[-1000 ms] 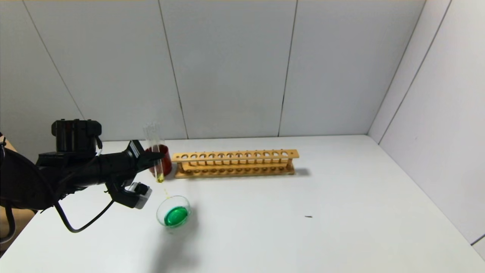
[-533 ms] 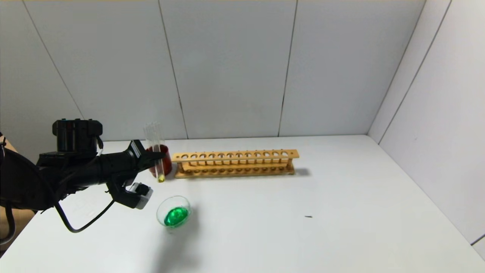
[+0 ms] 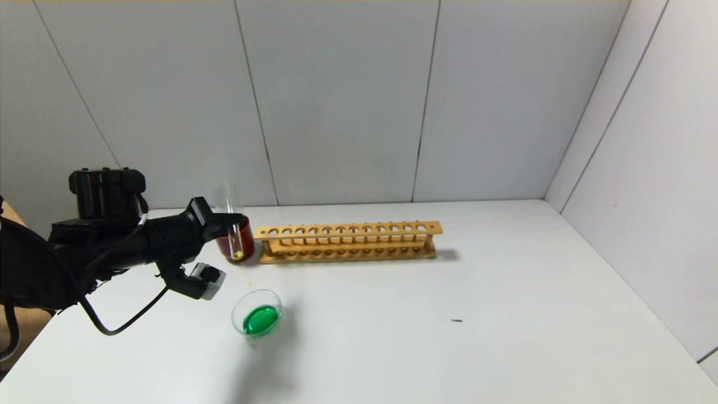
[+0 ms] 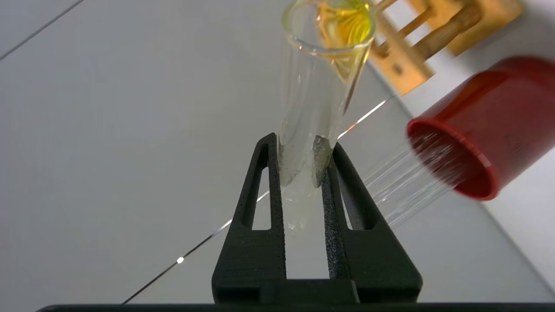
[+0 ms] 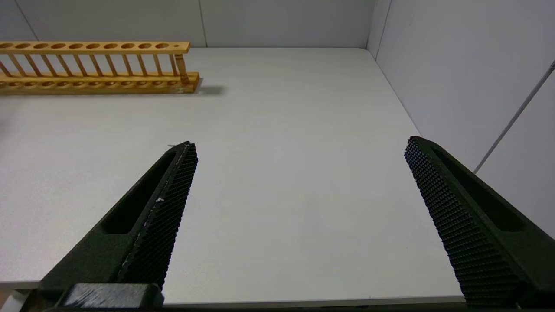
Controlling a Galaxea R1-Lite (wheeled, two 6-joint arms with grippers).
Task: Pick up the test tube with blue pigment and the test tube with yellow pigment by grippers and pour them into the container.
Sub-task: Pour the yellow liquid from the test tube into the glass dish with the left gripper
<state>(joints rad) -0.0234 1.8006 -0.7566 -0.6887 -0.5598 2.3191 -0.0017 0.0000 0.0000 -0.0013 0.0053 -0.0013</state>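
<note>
The left tool (image 3: pixel 227 225), clenched on the test tube with yellow pigment (image 3: pixel 233 227), has risen slightly and stays by the red cup (image 3: pixel 244 238); the right tool (image 5: pixel 299 216) stays released.

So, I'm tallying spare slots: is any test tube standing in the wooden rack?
No: in the head view every hole of the wooden rack is vacant, with no tube in it.

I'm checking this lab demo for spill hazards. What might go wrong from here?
The left gripper, shut on the test tube with yellow pigment, holds it close to the red cup with a clear tube inside; a bump might tip it. Leftover yellow liquid may drip onto the table.
</note>
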